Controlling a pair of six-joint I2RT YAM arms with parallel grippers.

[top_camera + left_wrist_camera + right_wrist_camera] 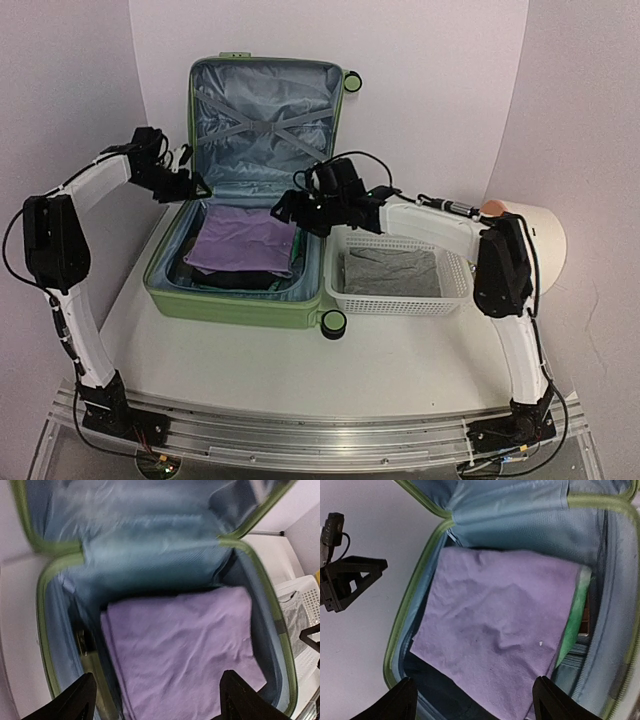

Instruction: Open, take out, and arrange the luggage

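On the table [400,365] I see the suitcase [235,303] open, lid up, basket [400,306] just beside it; my wrist cameras show left gripper [155,702] and right gripper [475,705] spread, empty, over its purple cloth [185,645].

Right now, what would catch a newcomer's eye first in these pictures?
The open green suitcase fills the middle of the top view, lid standing up at the back, a purple cloth lying on top in its base. The left gripper hangs at its left rim and the right gripper at its right, both with jaws open. To its right, a white basket holds a grey garment.
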